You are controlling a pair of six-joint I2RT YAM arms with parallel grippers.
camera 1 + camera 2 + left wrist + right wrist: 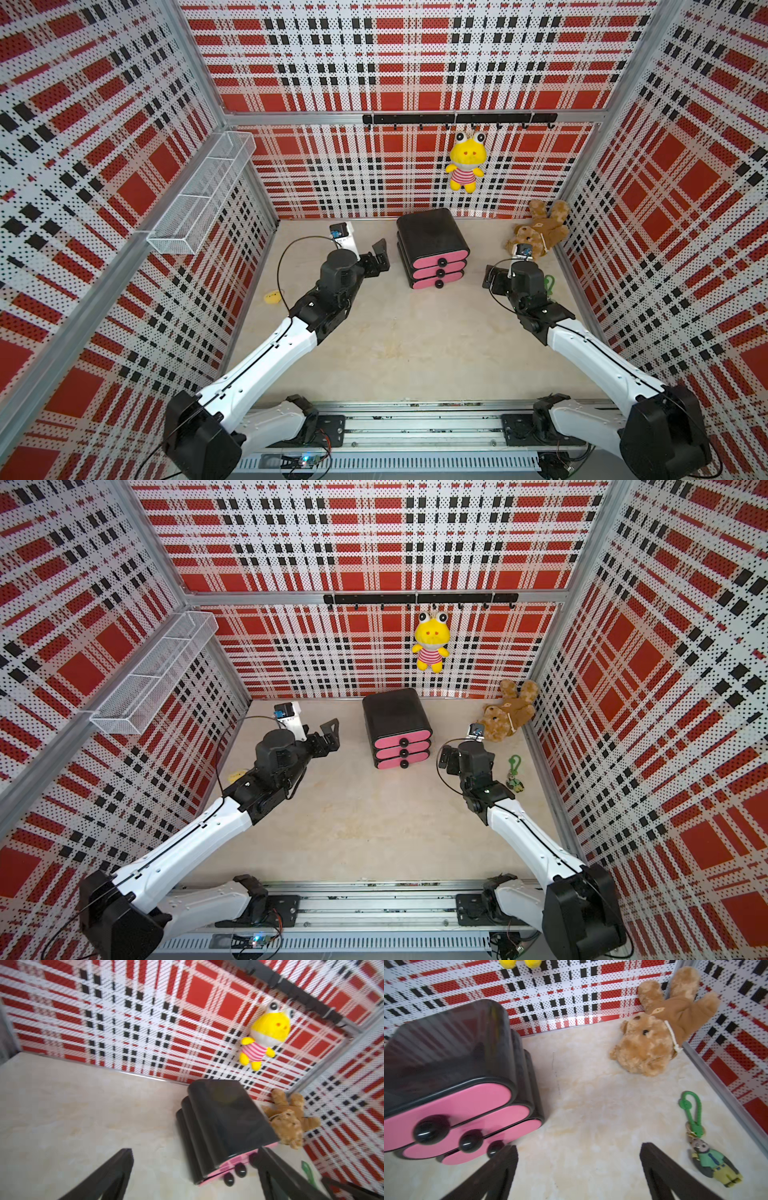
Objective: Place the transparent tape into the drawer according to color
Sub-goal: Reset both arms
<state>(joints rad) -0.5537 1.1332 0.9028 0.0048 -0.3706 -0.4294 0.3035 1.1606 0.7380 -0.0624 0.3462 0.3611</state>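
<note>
- Not showing in any view: the transparent tape; telling its place being impossible.
- Standing upright at the rear middle of the pale marbled tabletop [415,345]: black plastic three-tier drawer chest [430,235], its three pink oval fronts with round black knobs all pushed in and facing the arms.
- Hovering just off the chest's left side, jaws spread wide and gripping nothing: left gripper [194,1150].
- Hovering off the chest's right side, apart from it, jaws likewise spread wide and empty: right gripper [578,1146].
- Lying in the rear right corner: brown plush teddy bear [540,232].
- Lying near the right wall: green-looped rubber keychain figure [714,1164].
- Hanging from the black hook rail [415,118] on the back wall: yellow plush frog in a pink-striped shirt [465,162].
</note>
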